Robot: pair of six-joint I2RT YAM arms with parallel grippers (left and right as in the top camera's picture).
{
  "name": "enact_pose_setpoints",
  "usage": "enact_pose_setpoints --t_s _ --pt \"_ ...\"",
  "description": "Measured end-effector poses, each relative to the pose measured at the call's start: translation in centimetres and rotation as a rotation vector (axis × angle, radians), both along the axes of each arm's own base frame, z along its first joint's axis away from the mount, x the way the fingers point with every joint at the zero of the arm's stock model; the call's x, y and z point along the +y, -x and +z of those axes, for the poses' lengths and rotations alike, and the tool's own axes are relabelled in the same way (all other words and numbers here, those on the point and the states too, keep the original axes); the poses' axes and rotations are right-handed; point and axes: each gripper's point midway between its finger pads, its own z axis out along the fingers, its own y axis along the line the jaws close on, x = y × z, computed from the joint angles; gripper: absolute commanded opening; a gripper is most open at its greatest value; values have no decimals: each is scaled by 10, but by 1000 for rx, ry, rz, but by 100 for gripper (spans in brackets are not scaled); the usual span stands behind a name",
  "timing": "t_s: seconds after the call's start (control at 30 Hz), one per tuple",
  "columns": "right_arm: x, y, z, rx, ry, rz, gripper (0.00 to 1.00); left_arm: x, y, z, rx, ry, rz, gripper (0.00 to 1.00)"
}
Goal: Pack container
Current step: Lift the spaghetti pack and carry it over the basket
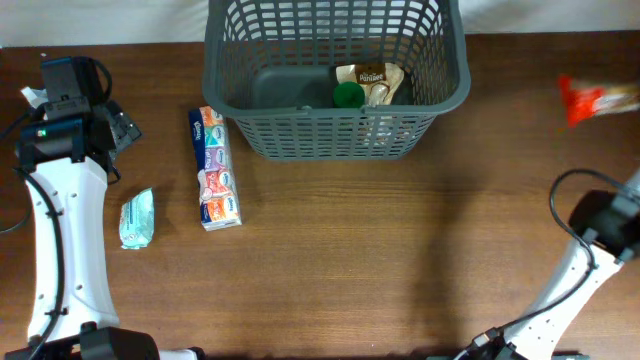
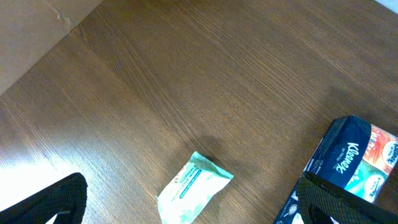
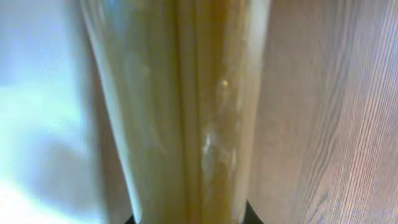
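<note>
Grey slotted plastic basket (image 1: 335, 140) at far middle of wooden table (image 1: 400, 260). Just left of it, long tissue pack (image 1: 215, 168), then soft pouch (image 1: 137, 218). Wide open left fingers (image 2: 50, 202). Gripped in right fingers (image 3: 254, 220), glossy yellowish pack (image 3: 186, 112).

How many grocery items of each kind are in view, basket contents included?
Kleenex tissue multipack: 1
Mint-green wipes pack: 1
Red-and-yellow packet: 1
Beige pouch: 1
Green round item: 1
Total: 5
</note>
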Motion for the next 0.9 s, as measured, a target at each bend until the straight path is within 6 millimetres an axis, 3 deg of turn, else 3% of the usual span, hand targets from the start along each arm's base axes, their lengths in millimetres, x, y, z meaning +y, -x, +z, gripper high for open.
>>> enact_pose_setpoints --t_s 0.07,0.13,0.23,0.37,0.43,0.5,0.57,0.67,0.8,0.9 --pt "15 4 62 -120 93 68 4 0 0 0 0 0 0 100" --pt "42 10 124 -243 188 152 4 0 0 0 0 0 0 99" --pt "114 26 204 -408 302 324 4 0 0 0 0 0 0 100" --pt "213 35 257 -562 374 596 4 0 0 0 0 0 0 100" --pt "262 31 264 -602 399 758 4 0 0 0 0 0 0 99" --pt "305 23 258 -602 439 919 4 0 0 0 0 0 0 100" --pt "349 13 240 -574 491 1100 4 0 0 0 0 0 0 100" --pt "399 -3 205 -496 578 1318 4 0 0 0 0 0 0 100" --pt "441 -21 148 -345 648 1508 4 0 0 0 0 0 0 99" --pt "445 -34 126 -286 663 1543 4 0 0 0 0 0 0 100"
